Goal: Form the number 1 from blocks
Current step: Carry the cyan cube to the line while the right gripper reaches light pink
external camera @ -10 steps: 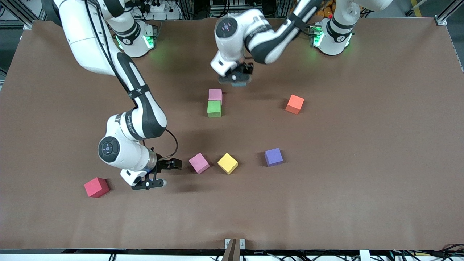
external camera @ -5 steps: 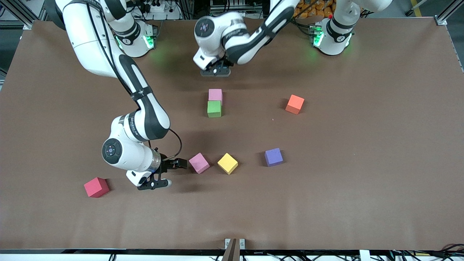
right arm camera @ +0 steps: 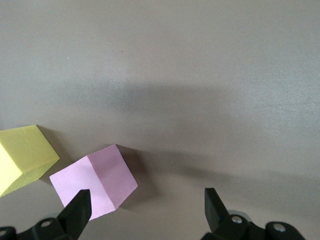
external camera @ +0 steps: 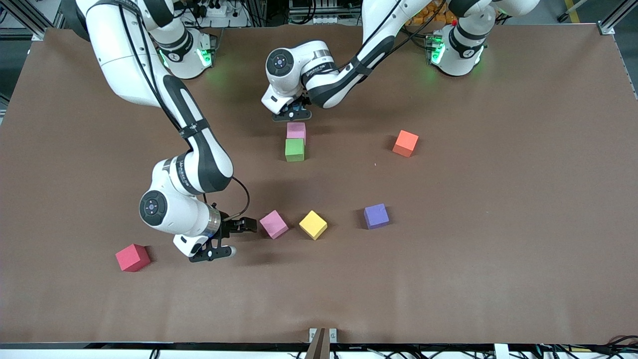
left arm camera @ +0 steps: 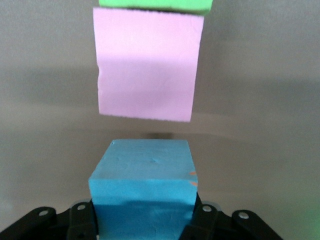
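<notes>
My left gripper is shut on a blue block and holds it low over the table, right beside a pink block and in line with it and the green block that touches it. The left wrist view shows the blue block a small gap from that pink block. My right gripper is open, low beside a second pink block. That block lies just off one fingertip, not between the fingers. The yellow, purple, orange and red blocks lie loose.
The orange block sits toward the left arm's end, level with the pink and green pair. The red block lies toward the right arm's end, near my right arm's wrist. The yellow block is close beside the second pink one.
My left gripper swung toward the right arm's end with the blue block and came down beside the pink block. My right gripper edged closer to the second pink block.
</notes>
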Robot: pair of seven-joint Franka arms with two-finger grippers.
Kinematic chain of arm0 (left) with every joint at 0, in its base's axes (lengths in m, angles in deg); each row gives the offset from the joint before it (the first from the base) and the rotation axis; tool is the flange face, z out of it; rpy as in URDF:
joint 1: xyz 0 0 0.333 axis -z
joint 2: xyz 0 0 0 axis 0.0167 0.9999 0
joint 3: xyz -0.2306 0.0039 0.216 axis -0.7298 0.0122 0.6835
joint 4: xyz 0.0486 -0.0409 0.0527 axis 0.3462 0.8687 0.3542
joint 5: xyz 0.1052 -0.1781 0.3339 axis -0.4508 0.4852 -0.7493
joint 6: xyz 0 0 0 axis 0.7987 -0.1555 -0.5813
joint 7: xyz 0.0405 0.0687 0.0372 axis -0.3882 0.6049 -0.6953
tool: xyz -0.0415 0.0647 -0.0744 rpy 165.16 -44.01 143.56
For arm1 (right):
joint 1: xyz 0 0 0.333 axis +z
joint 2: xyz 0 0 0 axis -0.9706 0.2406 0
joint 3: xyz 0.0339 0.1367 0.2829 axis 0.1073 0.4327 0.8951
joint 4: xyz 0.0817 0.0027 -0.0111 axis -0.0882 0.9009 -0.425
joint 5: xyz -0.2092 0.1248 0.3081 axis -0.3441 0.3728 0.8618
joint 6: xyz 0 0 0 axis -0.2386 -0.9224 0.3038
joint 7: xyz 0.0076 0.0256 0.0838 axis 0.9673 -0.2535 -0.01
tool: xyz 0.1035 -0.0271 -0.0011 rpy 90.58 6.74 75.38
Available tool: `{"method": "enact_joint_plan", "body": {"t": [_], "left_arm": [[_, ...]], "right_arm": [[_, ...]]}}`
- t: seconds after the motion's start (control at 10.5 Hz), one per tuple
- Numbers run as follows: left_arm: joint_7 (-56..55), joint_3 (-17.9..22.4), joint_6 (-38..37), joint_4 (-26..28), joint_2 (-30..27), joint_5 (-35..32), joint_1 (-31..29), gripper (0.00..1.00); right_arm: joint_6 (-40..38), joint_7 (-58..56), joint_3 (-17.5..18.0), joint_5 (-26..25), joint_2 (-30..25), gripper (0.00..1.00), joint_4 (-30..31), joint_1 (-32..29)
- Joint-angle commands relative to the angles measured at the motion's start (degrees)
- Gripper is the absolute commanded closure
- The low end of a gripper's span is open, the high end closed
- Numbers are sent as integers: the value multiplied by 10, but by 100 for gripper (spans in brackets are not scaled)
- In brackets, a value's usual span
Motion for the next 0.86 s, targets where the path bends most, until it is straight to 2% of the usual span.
{"method": "enact_joint_plan", "body": {"t": [0.0,0.29,0.76], "left_arm": [[-9,15,5,-11,8,-29,14,100],[-8,15,14,-10,19,-76,14,100],[0,15,31,-10,30,-81,14,100]], "right_arm": [[-3,-16,3,11,6,0,-12,-1],[-2,-45,3,7,9,0,-9,21],[3,-112,3,10,25,0,-9,34]]}}
